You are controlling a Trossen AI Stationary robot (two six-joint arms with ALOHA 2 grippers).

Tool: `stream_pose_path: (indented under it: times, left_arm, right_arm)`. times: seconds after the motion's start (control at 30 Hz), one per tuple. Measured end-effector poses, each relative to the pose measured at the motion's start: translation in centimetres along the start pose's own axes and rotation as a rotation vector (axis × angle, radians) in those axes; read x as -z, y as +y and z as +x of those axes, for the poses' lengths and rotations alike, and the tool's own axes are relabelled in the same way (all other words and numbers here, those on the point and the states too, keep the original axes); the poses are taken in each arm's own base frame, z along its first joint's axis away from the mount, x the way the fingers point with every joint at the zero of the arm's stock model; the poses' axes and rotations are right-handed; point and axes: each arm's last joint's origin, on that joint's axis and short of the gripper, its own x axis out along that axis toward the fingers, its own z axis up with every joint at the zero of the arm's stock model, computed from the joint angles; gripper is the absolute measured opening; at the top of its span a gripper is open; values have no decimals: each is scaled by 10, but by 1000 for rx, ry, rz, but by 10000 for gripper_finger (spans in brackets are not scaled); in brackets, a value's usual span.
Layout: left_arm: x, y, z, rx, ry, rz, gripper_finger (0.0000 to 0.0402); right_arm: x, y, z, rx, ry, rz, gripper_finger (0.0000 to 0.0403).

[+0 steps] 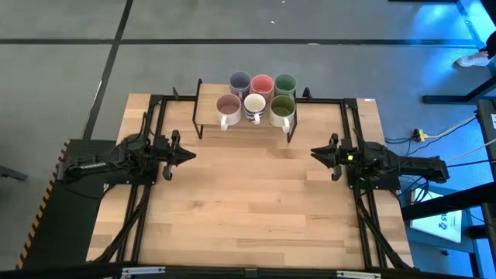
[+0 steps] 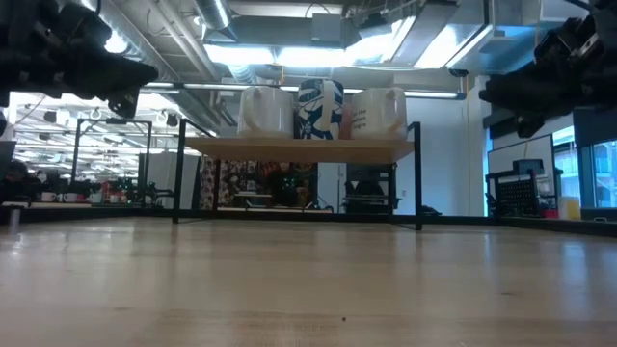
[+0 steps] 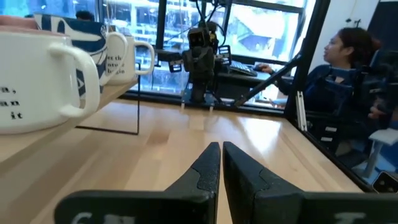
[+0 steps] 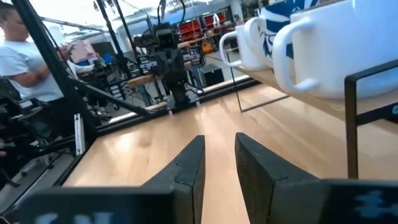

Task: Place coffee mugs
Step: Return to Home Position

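Six mugs stand upright on their bases on a small raised wooden shelf point(image 1: 246, 122) at the table's far side. The back row is purple-blue point(image 1: 239, 81), coral pink point(image 1: 262, 83) and green point(image 1: 285, 83). In front stand dusty pink point(image 1: 228, 106), white point(image 1: 255, 105) and olive-green point(image 1: 282, 107). My left gripper point(image 1: 191, 155) point(image 3: 221, 144) hovers left of the shelf and nearer, fingers shut, pointing to the table's right. My right gripper point(image 1: 314, 153) point(image 4: 219, 138) faces it from the right with a narrow gap between its fingers. Neither gripper holds anything.
The shelf stands on thin black metal legs point(image 2: 178, 173) point(image 2: 417, 175), with open space beneath. Bare wooden table point(image 1: 252, 201) lies between and in front of the grippers. A black frame point(image 1: 350, 124) runs along the table's sides. People sit beyond the table point(image 3: 348, 68) point(image 4: 18, 56).
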Motion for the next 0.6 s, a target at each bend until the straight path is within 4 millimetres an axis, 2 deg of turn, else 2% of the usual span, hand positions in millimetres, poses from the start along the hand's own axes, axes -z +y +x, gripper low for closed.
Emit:
stream_pose_path:
  times: [0.1,0.6]
  left_arm:
    - [7,1,0,4,7,-13,12]
    - [9,3,1,-57,18,-31,11]
  right_arm:
    - [1,0,0,-19,11,1,76]
    - [1,1,0,-32,18,4,76]
